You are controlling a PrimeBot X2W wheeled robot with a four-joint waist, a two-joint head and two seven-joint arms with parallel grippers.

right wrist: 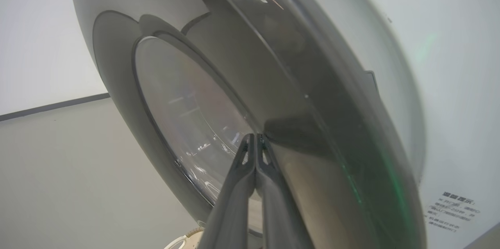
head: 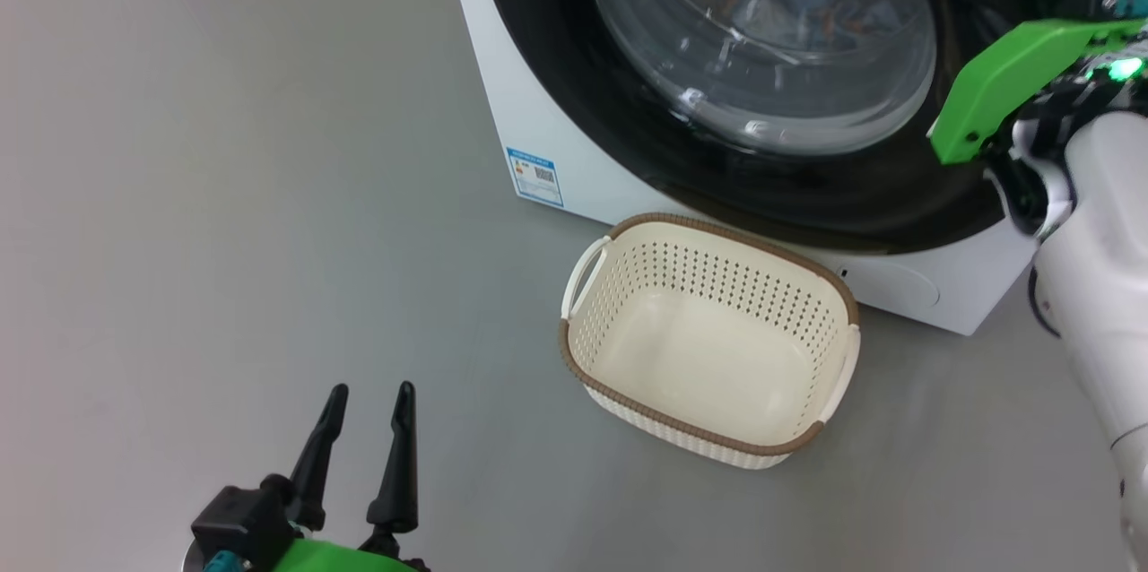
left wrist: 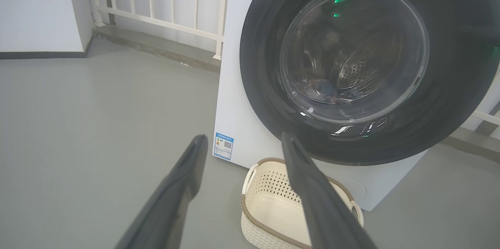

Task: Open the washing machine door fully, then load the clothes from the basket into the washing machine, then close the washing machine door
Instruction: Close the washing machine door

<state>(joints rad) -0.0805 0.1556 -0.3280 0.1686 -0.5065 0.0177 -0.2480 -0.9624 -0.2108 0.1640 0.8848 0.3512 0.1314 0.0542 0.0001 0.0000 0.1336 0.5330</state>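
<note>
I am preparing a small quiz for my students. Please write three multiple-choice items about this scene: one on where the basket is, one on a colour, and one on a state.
1. Where does the basket stand?
A. on a shelf
B. on the floor, in front of the washing machine
C. inside the drum

2. Which colour is the basket's rim?
A. brown
B. green
C. blue

3. In which state is the basket?
A. full of clothes
B. tipped on its side
C. upright and empty

Answers:
1 B: the head view shows it on the grey floor, close to the machine's white front.
2 A: a brown woven-look band runs around the top of its cream wall.
3 C: it stands on its base and its bare bottom can be seen.
</note>
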